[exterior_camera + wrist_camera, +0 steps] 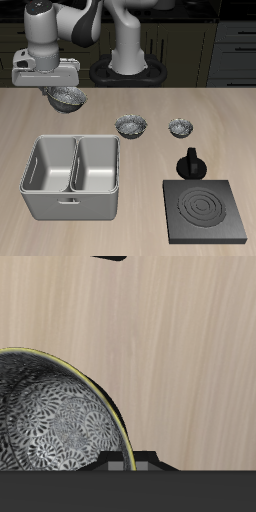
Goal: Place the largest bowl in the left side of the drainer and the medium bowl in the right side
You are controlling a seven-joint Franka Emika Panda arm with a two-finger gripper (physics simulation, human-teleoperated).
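Seen from the front and above: gripper [62,88] in the upper left of the frame, clamped on the rim of the largest bowl [66,98], bowl lifted off the table [140,140], up behind the drainer [72,176]. Drainer at lower left, both deep halves showing only grey insides. Medium bowl [131,125] near the middle of the frame, sitting on the wood. Smallest bowl [179,127] just beside it, a little apart, toward the right of the frame. Black burner plate [207,211] at lower right, with ring marks on top. Small black knob thing [190,164] standing just behind that plate. Round dark robot base [128,70] at the top middle.

From the wrist camera: only the largest bowl [55,421] close up, speckled grey-and-white inside, thin yellowish rim, plain wood grain around it. Dark gripper body across one edge, fingertips on either side of the rim, so hold clear here. Drainer, other bowls and burner plate not in this view.
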